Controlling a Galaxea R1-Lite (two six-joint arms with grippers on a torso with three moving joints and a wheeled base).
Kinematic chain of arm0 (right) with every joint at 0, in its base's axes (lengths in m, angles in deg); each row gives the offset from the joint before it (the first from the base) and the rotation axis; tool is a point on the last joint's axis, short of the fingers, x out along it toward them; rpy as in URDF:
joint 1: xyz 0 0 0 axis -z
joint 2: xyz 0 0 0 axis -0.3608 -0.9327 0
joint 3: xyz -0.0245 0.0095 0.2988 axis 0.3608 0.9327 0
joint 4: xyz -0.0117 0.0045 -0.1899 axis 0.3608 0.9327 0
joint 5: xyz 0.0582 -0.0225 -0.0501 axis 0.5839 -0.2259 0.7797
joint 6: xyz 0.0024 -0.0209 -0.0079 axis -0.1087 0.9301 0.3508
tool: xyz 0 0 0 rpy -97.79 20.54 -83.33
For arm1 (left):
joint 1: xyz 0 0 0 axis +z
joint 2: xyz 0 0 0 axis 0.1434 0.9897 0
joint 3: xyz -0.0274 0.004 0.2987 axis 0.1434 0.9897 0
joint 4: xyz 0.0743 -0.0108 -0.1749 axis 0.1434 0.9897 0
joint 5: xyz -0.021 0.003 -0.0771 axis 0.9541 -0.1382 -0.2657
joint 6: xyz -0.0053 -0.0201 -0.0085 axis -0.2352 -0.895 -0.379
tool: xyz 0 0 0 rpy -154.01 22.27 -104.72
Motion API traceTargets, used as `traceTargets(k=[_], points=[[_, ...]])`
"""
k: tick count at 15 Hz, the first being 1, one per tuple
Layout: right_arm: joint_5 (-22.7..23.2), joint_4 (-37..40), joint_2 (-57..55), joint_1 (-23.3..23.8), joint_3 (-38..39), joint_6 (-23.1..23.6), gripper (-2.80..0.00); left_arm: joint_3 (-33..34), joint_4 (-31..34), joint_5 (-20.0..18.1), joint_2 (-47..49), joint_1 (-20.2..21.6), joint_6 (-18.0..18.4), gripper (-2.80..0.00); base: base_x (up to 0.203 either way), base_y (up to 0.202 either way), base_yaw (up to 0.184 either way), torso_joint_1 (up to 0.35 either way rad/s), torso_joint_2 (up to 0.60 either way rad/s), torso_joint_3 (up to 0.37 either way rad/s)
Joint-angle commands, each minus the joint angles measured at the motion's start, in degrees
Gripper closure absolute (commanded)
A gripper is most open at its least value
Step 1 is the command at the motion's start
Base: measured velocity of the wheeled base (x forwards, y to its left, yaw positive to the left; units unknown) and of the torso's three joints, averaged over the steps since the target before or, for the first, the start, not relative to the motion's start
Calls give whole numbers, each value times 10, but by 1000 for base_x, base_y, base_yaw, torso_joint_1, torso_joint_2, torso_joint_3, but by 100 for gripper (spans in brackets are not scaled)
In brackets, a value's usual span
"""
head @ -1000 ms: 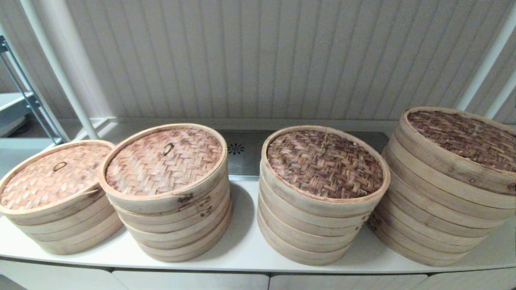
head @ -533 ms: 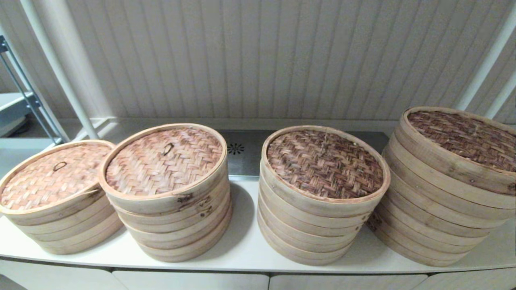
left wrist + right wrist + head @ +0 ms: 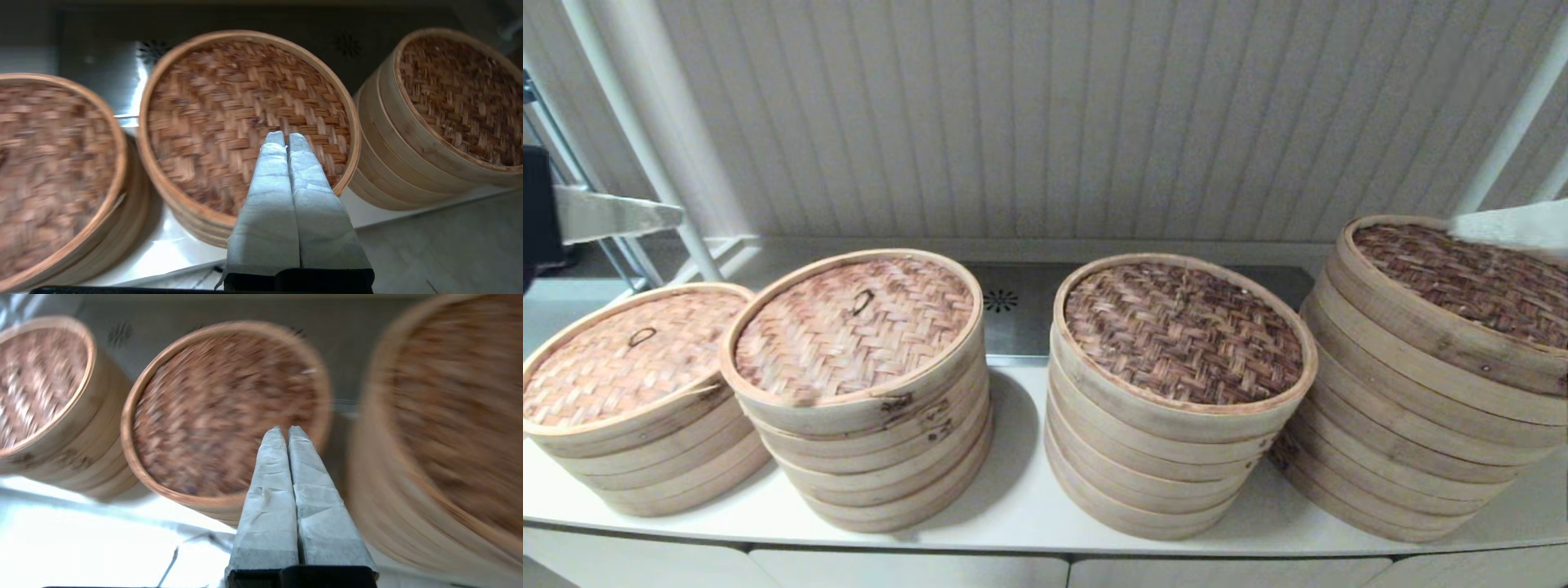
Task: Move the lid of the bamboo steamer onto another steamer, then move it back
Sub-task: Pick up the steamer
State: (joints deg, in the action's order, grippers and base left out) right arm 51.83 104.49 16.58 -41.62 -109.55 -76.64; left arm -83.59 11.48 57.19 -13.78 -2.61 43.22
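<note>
Surface [image 3: 1021, 498]: white, carrying four stacks of bamboo steamers in a row, each capped with a woven lid.
Far-left stack [image 3: 645, 457]: lowest of the four; its pale lid [image 3: 625, 359] has a small loop handle.
Second stack [image 3: 882, 445]: just beside the far-left one; pale lid [image 3: 854, 327], seated flat, also with a loop handle.
Third stack [image 3: 1168, 465]: apart from the second by a gap; darker lid [image 3: 1180, 331] lies flush in its rim.
Far-right stack [image 3: 1413, 441]: tallest, with a dark lid [image 3: 1462, 273] on top.
Left end effector [image 3: 286, 136]: fingers pressed together, holding nothing, hovering above a lidded stack; in the head view it shows at the left edge [image 3: 674, 214].
Right end effector [image 3: 284, 430]: fingers pressed together and empty, raised over the stacks; it shows at the right edge [image 3: 1458, 224] above the far-right stack.
</note>
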Motion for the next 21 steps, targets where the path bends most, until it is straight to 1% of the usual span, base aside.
traceTargets(k=[1, 4, 5, 6, 7, 8, 11, 13, 15, 17, 21], points=[[-6, 2, -58, -37, -15, -4, 0, -13, 2, 2, 57, -22, -6, 0, 0, 0, 0, 0, 0, 0], [-26, 1, -116, -86, -18, -15, 0, -4, 0, 2, 56, -22, -12, 0, 0, 0, 0, 0, 0, 0], [-41, -1, -138, -107, -19, -16, 0, -5, 0, 2, 56, -22, -12, 0, 0, 0, 0, 0, 0, 0], [-62, -2, -157, -123, -19, -16, -280, -4, 0, 2, 54, -22, -12, 0, 0, 0, 0, 0, 0, 0], [-86, -5, -176, -132, -21, -17, -280, -3, 0, 2, 51, -22, -12, 0, 0, 0, 0, 0, 0, 0], [-98, -13, -189, -138, -24, -16, -280, -3, 0, 2, 48, -22, -12, 0, 0, 0, 0, 0, 0, 0], [-104, -26, -222, -146, -38, -19, -280, -1, 0, 2, 41, -22, -13, 0, 0, 0, 0, 0, 0, 0], [-115, -27, -247, -157, -45, -30, -280, -2, 0, 1, 39, -22, -13, 0, 0, 0, 0, 0, 0, 0], [-150, -28, -279, -166, -54, -48, -280, -2, 0, 0, 39, -22, -13, 0, 0, 0, 0, 0, 0, 0], [-175, -42, -302, -169, -71, -52, -280, 6, -1, -1, 29, -22, -14, 0, 0, 0, 0, 0, 0, 0], [-202, -58, -343, -165, -94, -52, -280, 23, -22, -2, 21, -22, -12, 0, 0, 0, 0, 0, 0, 0]])
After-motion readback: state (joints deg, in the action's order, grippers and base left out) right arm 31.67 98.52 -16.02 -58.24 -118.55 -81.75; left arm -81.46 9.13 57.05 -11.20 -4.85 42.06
